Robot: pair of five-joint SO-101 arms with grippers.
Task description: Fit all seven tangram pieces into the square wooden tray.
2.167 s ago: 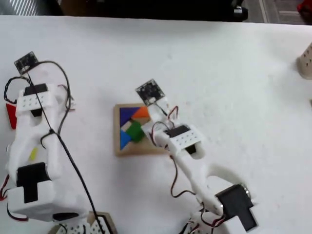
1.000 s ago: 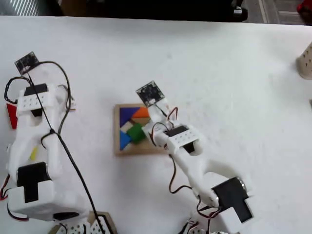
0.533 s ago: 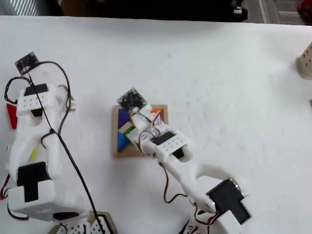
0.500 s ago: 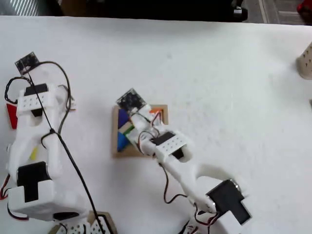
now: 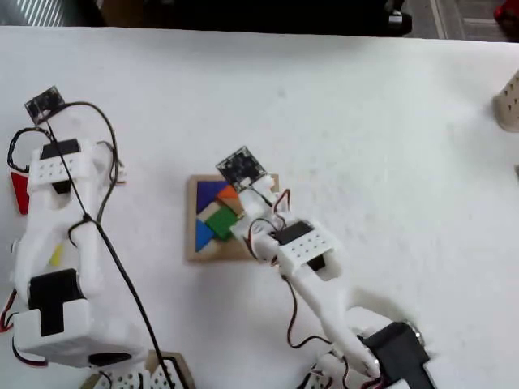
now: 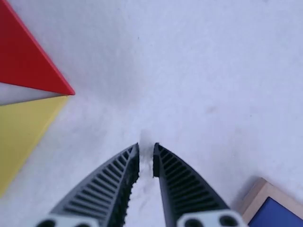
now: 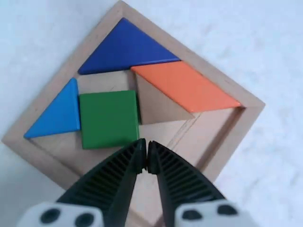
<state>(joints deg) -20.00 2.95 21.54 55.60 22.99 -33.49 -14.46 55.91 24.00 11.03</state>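
Wooden tray (image 7: 253,108) lies beneath the right end effector (image 7: 146,156), which is closed narrow and empty, green square (image 7: 108,118) just ahead. Left end effector (image 6: 146,158) equally narrow, empty; red triangle (image 6: 23,61) and yellow piece (image 6: 19,127) beside it.

pale wooden tray (image 7: 66,75) holds a dark blue triangle (image 7: 125,47), a light blue triangle (image 7: 59,116), a green square (image 7: 109,118) and an orange parallelogram (image 7: 187,87); red triangle (image 6: 23,56), yellow piece (image 6: 21,127), white table (image 7: 265,38).
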